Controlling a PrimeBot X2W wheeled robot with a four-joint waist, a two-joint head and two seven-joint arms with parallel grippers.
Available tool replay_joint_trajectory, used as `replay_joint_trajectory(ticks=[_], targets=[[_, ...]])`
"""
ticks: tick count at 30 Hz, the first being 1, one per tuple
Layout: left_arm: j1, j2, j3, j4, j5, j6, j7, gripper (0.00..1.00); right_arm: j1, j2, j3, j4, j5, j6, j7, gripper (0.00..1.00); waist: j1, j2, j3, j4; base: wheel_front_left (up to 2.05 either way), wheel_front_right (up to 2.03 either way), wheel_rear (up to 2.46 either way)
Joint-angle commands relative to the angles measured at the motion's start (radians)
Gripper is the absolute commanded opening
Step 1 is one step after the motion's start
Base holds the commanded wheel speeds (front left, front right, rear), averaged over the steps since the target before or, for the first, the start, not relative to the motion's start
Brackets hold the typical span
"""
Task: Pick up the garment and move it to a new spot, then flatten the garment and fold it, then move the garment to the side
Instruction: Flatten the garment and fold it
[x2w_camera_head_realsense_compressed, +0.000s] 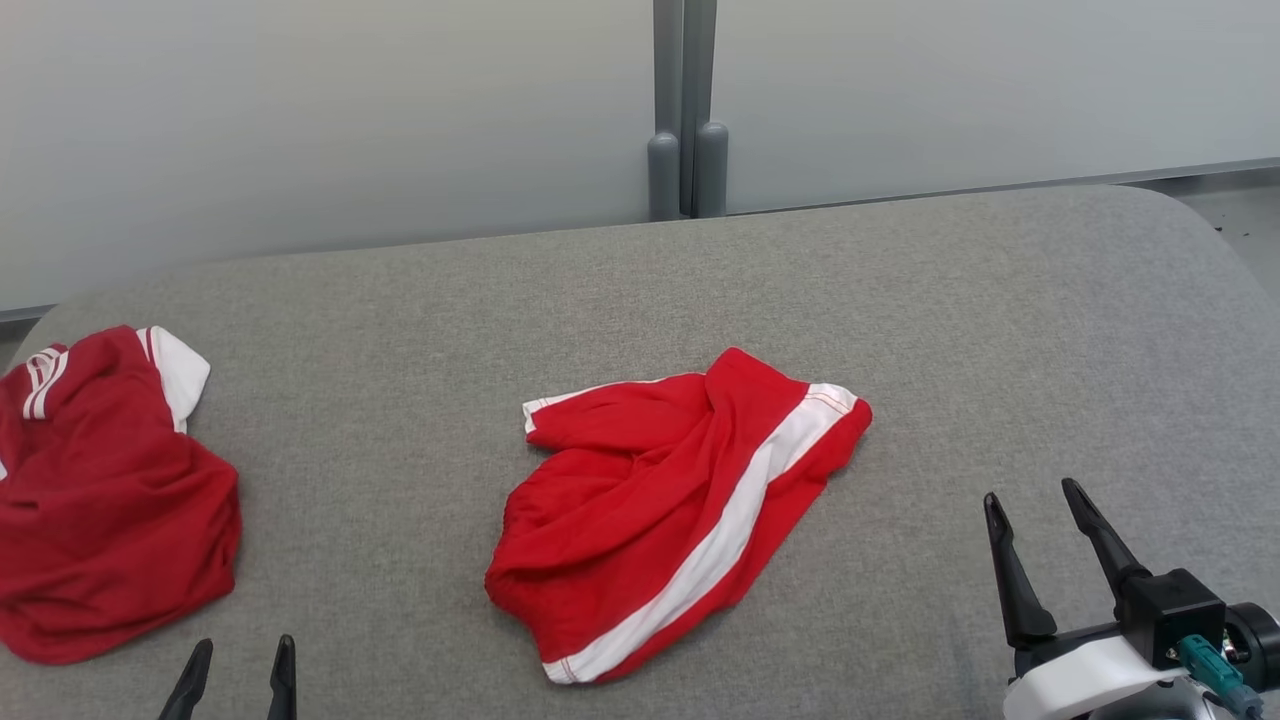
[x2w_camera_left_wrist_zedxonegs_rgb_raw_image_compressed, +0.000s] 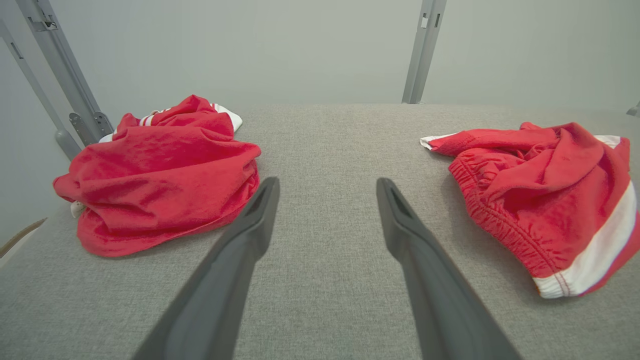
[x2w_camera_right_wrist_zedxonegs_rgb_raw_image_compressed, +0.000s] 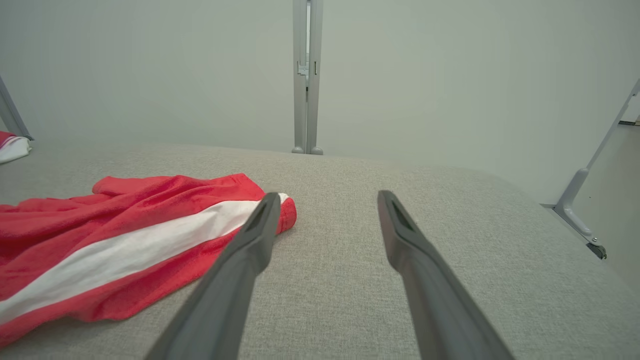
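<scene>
A crumpled red garment (x2w_camera_head_realsense_compressed: 640, 500) with a wide white stripe, like a pair of shorts, lies in the middle of the grey fabric table (x2w_camera_head_realsense_compressed: 640, 290). My left gripper (x2w_camera_head_realsense_compressed: 243, 645) is open at the near edge, left of the garment and apart from it. In the left wrist view the garment (x2w_camera_left_wrist_zedxonegs_rgb_raw_image_compressed: 540, 200) sits to the right of the open left gripper (x2w_camera_left_wrist_zedxonegs_rgb_raw_image_compressed: 326, 182). My right gripper (x2w_camera_head_realsense_compressed: 1030, 492) is open at the lower right, empty. In the right wrist view the garment (x2w_camera_right_wrist_zedxonegs_rgb_raw_image_compressed: 125, 240) lies just left of the right gripper (x2w_camera_right_wrist_zedxonegs_rgb_raw_image_compressed: 328, 195).
A second, darker red garment (x2w_camera_head_realsense_compressed: 100, 500) with white trim is bunched at the table's left edge, also seen in the left wrist view (x2w_camera_left_wrist_zedxonegs_rgb_raw_image_compressed: 160, 175). Grey posts (x2w_camera_head_realsense_compressed: 685, 110) and a pale wall stand behind the table. The table's right corner is rounded.
</scene>
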Motion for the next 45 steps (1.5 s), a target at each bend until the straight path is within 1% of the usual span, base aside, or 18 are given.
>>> replay_joint_trajectory(ticks=[1,6,12,21,25,28,31,33,36,38,41,43,45], targets=[[0.013,-0.006,0.011,0.002,0.008,-0.004,-0.003,1.0,0.012,0.0,-0.004,0.004,0.001,0.0,-0.003,1.0,0.0,0.0077,0.0,-0.003,0.0,0.0,0.0],[0.02,-0.019,0.029,0.005,0.023,-0.011,-0.003,1.0,0.012,0.004,-0.008,0.008,0.0,0.0,-0.003,1.0,0.0,0.0077,-0.002,-0.008,0.0,0.0,0.0],[0.019,-0.014,0.004,0.007,0.015,-0.011,-0.003,1.0,0.011,-0.002,-0.017,0.015,0.002,0.0,-0.003,1.0,0.0,0.0077,-0.002,-0.008,0.0,0.0,0.0],[0.009,-0.007,-0.007,0.013,0.009,-0.012,-0.003,1.0,0.005,0.0,-0.021,0.024,-0.003,0.0,-0.003,1.0,0.0,0.0077,0.001,-0.006,0.0,0.0,0.0],[0.008,-0.012,-0.008,0.008,0.016,-0.012,-0.003,1.0,0.005,0.002,-0.022,0.027,-0.002,0.0,-0.003,1.0,0.0,0.0077,0.002,-0.005,0.0,0.0,0.0],[0.015,-0.019,-0.007,0.029,0.022,-0.012,-0.003,1.0,-0.007,0.004,-0.026,0.04,0.013,0.0,-0.003,1.0,0.0,0.0077,0.005,-0.003,0.0,0.0,0.0],[0.018,-0.019,-0.024,0.048,0.007,-0.011,-0.001,1.0,-0.04,-0.015,-0.011,0.067,0.031,0.0,-0.003,1.0,0.0,0.0077,0.01,-0.002,0.0,0.0,0.0],[0.012,-0.017,-0.036,0.042,-0.014,-0.011,0.041,1.0,-0.074,-0.045,0.015,0.11,0.047,0.0,-0.003,1.0,0.0,0.0077,0.017,0.002,0.0,0.0,0.0],[0.002,-0.025,-0.06,-0.007,-0.074,-0.011,0.169,1.0,-0.165,-0.106,0.078,0.164,0.079,0.0,0.082,1.0,0.0,0.0077,0.039,0.013,0.0,0.0,0.0],[-0.002,-0.027,-0.079,-0.06,-0.123,-0.01,0.289,1.0,-0.235,-0.154,0.13,0.189,0.112,0.0,0.185,1.0,0.0,0.0077,0.062,0.023,0.0,0.0,0.0],[-0.014,-0.014,-0.115,-0.161,-0.179,-0.01,0.47,1.0,-0.36,-0.23,0.21,0.2,0.154,0.0,0.346,1.0,0.0,0.0077,0.11,0.037,0.0,0.0,0.0],[-0.03,-0.012,-0.124,-0.237,-0.214,0.0,0.563,1.0,-0.439,-0.264,0.246,0.204,0.193,0.0,0.44,1.0,0.0,0.0077,0.143,0.046,0.0,0.0,0.0],[-0.046,-0.026,-0.132,-0.298,-0.247,0.02,0.634,1.0,-0.505,-0.3,0.294,0.213,0.221,0.0,0.529,1.0,0.0,0.0077,0.171,0.058,0.0,0.0,0.0]])
